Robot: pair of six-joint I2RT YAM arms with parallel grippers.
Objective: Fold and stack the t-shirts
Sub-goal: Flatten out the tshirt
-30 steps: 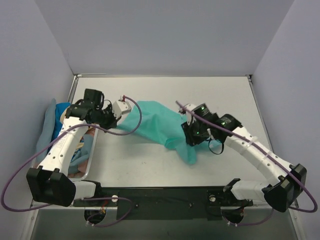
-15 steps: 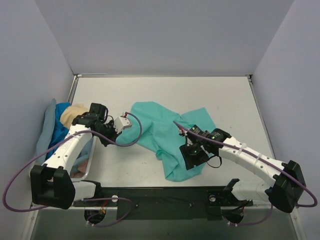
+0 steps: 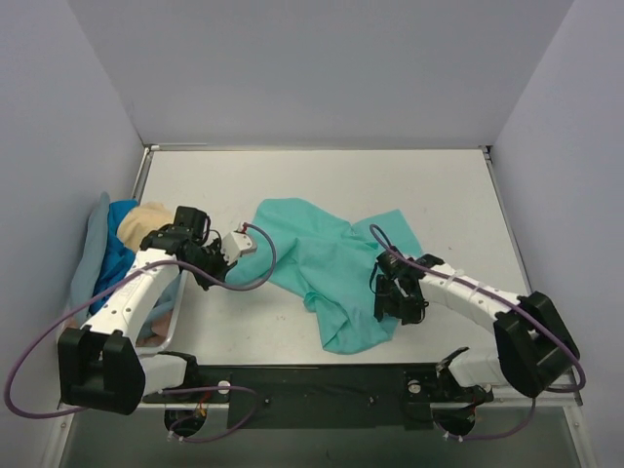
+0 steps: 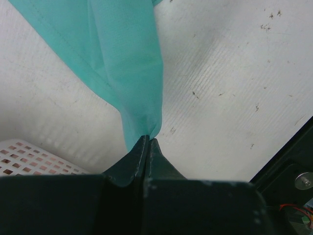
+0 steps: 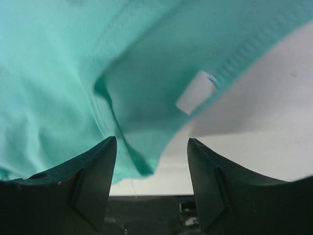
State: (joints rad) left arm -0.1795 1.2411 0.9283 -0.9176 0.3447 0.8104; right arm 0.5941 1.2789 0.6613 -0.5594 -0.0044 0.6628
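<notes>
The teal-green t-shirt point(image 3: 327, 258) lies crumpled and partly spread in the middle of the table. My left gripper point(image 3: 252, 261) is at its left edge, shut on a pinched fold of the teal cloth point(image 4: 132, 73), and the cloth runs away from the fingertips. My right gripper point(image 3: 400, 297) is open over the shirt's near right edge. In the right wrist view its fingers point(image 5: 95, 176) stand apart with nothing between them, and the teal cloth with its small white neck label point(image 5: 195, 92) lies just beyond them.
A white basket point(image 3: 168, 327) stands at the left edge and also shows in the left wrist view point(image 4: 29, 156). It holds the bright blue point(image 3: 119, 252), tan point(image 3: 146, 219) and pink point(image 3: 154, 330) shirts. The grey-blue shirt point(image 3: 91, 249) hangs over its left side. The black base rail point(image 3: 312, 380) runs along the near edge.
The right gripper let the teal shirt go, came down to its near right edge, and is now partly open and closing again. The shirt lies more spread out. The left gripper moved slightly nearer, still holding.
</notes>
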